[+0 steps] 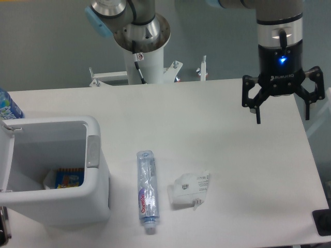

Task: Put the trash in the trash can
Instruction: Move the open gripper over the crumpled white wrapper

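your two-finger black gripper hung w/ fingers spread wide and nothing btwn them, up over the far right part of the white table, well apart from both trash items. nothing was picked yet, so the whole task was ahead of you.

the long clear plastic bottle w/ the purple, red-lettered label lay flat on the table, cap end toward the near edge, just beside the big white rectangular plastic bin w/ the grey side tab but not touching it. the small whitish translucent plastic bag w/ black print lay flat just right of the bottle, a narrow gap btwn them.

what could've gone wrong, imo: the bottle is round and crushed-looking, so a grip along its length would prob. roll or squirt it out; closing across the body looked safer. it's also long, so held off-centre it could tip and catch the bin rim. the bag is thin and flat on the table, so the fingers could've skated over it or pinched only a corner, and it might've slipped free mid-carry. going for either item carelessly risked nudging the other, since they sat so close.

the bin stood open; inside you could see a small colourful blue-and-yellow item at the bottom, and what it was i couldn't tell. a blue-labelled bottle showed at the left edge behind the bin; leave that one.
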